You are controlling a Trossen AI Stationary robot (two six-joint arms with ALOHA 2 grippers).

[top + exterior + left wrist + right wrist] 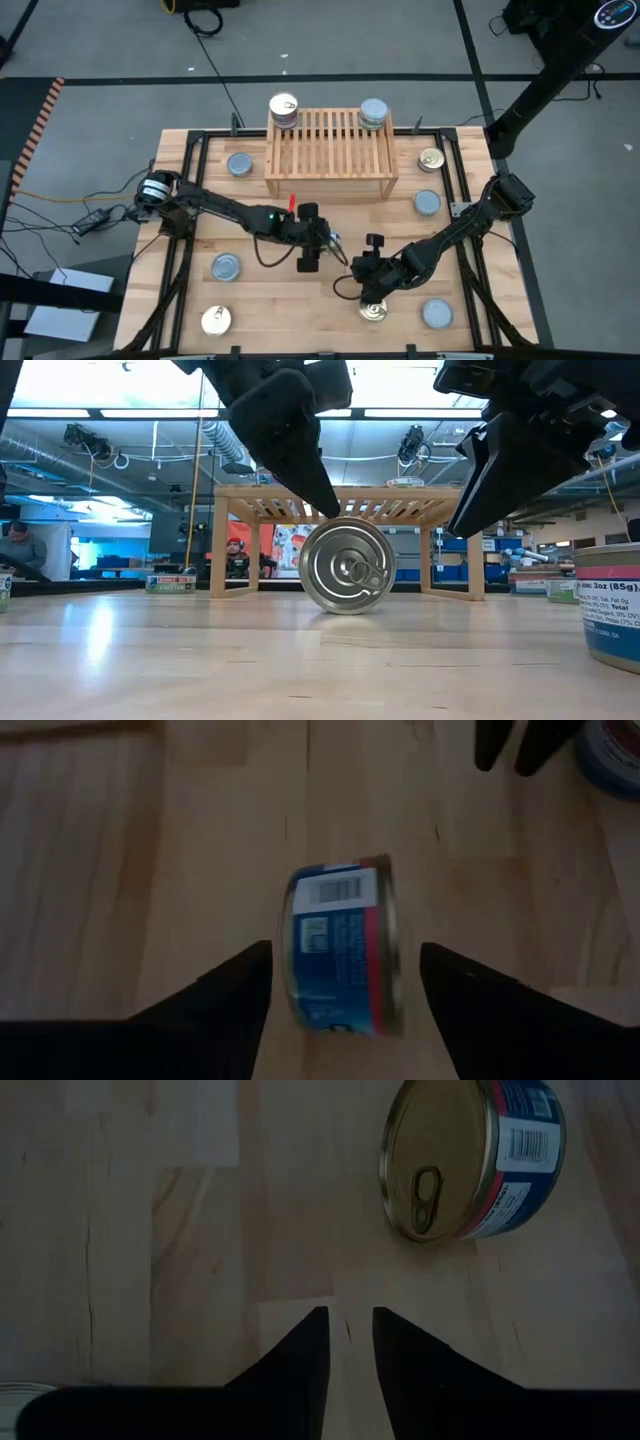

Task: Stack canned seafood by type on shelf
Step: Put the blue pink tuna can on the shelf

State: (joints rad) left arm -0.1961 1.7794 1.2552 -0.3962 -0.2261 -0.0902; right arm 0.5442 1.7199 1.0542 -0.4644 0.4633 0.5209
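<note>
One tin (340,955) lies on its side on the table's middle, its ring-pull end (347,565) facing the near edge. My left gripper (345,960) is open above it, one finger on either side of its flat ends, with gaps showing. A gold-topped tin (470,1160) stands upright on the table (373,311). Just short of it hovers my right gripper (350,1320), open by a narrow gap and empty. On the wooden shelf (330,155), a gold-topped stack (284,108) stands at the far left corner. A blue-grey stack (373,113) stands at the far right.
Loose tins stand about the table: blue-grey ones (239,165), (427,203), (226,267), (437,314), and gold ones (431,159), (216,320). A tin (610,605) is close to the near edge. People sit in the room behind.
</note>
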